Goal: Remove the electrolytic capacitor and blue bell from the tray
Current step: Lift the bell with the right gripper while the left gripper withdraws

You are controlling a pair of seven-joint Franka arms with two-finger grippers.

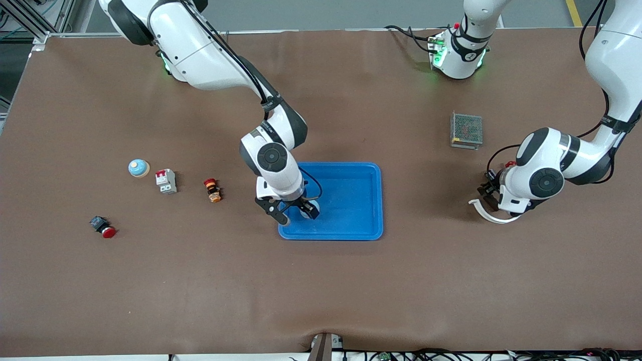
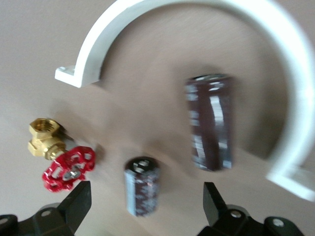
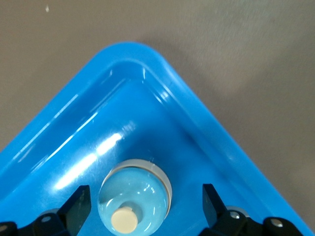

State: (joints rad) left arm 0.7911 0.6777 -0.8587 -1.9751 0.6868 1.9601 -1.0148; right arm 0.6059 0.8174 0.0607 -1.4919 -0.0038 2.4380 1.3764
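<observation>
1. Blue plastic tray (image 1: 351,173) sits at mid-table, between the two arms' ends.
2. Right gripper (image 1: 298,216) is low over the tray corner that is nearest the front camera and toward the right arm's end. Its fingers (image 3: 78,204) are spread apart and released.
3. One bell (image 3: 135,199), pale blue with a cream button, rests on the tray floor in that corner. It lies between the spread fingers, and neither finger touches it.
4. A second bell (image 1: 139,168) stands on the table well toward the right arm's end. A circuit breaker (image 1: 166,181) is just beside it, and an orange push button (image 1: 213,190) lies between the breaker and the tray.
5. A red-capped button (image 1: 103,227) lies nearer the front camera than the second bell.
6. Left gripper (image 1: 489,195) hangs over the table toward the left arm's end, with its fingers (image 2: 78,201) wide apart and gripping nothing.
7. A small dark capacitor (image 2: 142,187) lies on the table below the left gripper, clear of both fingers.
8. A larger capacitor (image 2: 210,123) lies near the small one, inside the curve of a white bracket (image 2: 197,29).
9. A brass valve (image 2: 56,155) with a red handwheel lies beside the small capacitor.
10. A mesh-covered box (image 1: 466,130) sits farther from the front camera than the left gripper.
</observation>
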